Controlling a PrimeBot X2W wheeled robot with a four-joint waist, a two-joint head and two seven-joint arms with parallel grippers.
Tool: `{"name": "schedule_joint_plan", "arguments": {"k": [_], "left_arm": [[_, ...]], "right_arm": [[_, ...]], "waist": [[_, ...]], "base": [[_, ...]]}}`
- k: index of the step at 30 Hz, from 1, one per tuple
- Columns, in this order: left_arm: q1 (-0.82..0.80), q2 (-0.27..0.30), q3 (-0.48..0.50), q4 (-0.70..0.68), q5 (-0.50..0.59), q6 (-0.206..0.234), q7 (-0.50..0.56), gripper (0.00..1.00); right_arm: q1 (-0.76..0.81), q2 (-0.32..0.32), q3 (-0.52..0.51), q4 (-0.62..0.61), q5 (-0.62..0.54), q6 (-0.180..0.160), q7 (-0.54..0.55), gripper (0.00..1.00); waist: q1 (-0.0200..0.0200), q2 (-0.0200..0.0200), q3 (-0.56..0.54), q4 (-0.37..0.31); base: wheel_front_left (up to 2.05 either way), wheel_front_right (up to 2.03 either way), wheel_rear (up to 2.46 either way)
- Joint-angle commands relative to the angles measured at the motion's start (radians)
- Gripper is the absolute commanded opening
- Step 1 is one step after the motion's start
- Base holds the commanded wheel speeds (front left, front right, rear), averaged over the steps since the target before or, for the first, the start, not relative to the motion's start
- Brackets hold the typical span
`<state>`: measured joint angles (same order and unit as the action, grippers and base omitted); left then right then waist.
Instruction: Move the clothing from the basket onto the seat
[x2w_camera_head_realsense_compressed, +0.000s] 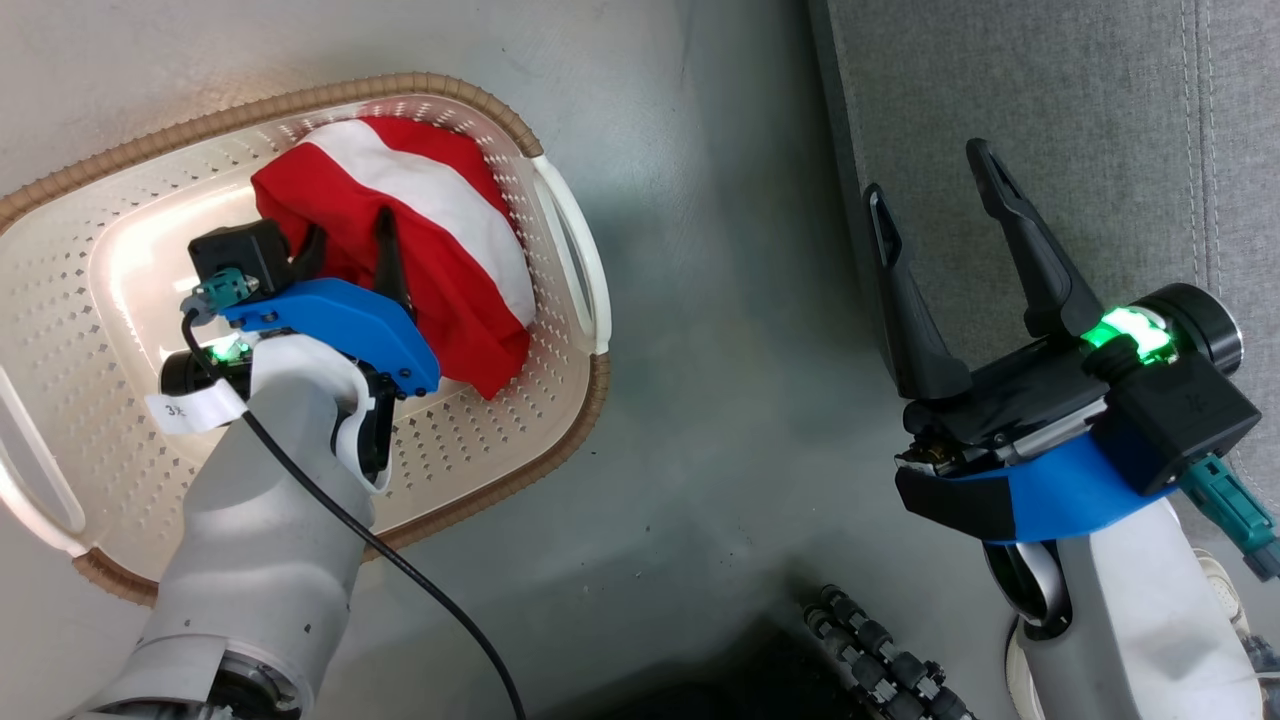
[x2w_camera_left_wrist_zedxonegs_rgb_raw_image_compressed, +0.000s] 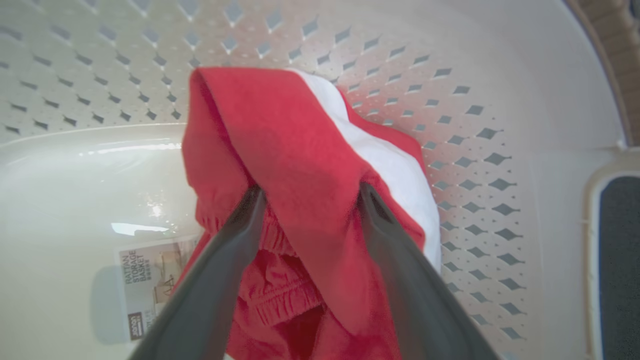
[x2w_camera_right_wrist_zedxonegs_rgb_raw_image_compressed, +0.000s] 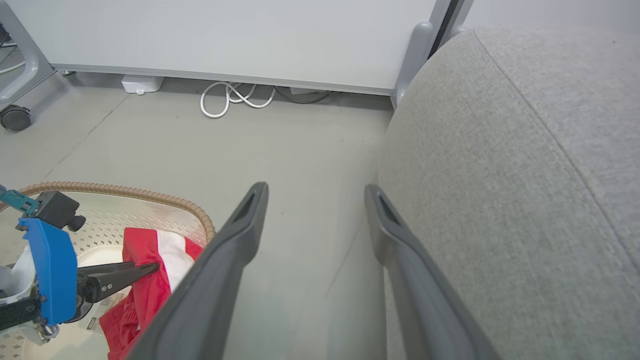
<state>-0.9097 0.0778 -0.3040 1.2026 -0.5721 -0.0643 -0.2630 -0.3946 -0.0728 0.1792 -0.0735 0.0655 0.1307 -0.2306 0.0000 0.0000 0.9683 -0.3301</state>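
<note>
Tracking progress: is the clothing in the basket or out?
In: the clothing lies bunched inside the basket, with the left gripper astride it, jaws open.

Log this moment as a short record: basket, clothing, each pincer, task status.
basket: on the floor, left of the seat
clothing: red with a broad white stripe, bunched inside the basket
left pincer: open, reaching into the basket, fingers straddling a fold of the clothing
right pincer: open, holding nothing, beside the seat's edge
status: clothing not yet on the seat
</note>
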Motion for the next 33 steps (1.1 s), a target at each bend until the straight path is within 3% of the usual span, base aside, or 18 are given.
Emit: {"name": "schedule_joint_plan", "arguments": {"k": [1,2,21,33], "left_arm": [[-0.019,0.006,-0.005,0.006,0.005,-0.006,-0.003,0.23],[-0.021,0.006,-0.009,0.009,0.009,-0.011,-0.003,0.0],[-0.028,-0.009,-0.054,0.044,0.031,-0.036,-0.003,0.0],[0.038,-0.025,-0.111,0.028,0.055,-0.049,-0.003,0.0]], "right_arm": [[0.0,0.004,0.001,-0.002,0.007,0.0,-0.005,1.0],[0.0,0.005,0.001,-0.001,0.008,0.0,-0.004,1.0],[0.001,0.005,-0.013,0.008,-0.015,0.0,0.006,1.0],[0.015,-0.02,-0.024,0.06,-0.022,0.0,0.021,1.0]], "waist": [[0.0,0.0,0.0,0.0],[0.0,0.0,0.0,0.0],[0.0,0.0,-0.03,0.015],[0.0,0.0,-0.158,0.071]], "base": [[0.0,0.0,0.0],[0.0,0.0,0.0],[0.0,0.0,0.0],[0.0,0.0,0.0]]}}
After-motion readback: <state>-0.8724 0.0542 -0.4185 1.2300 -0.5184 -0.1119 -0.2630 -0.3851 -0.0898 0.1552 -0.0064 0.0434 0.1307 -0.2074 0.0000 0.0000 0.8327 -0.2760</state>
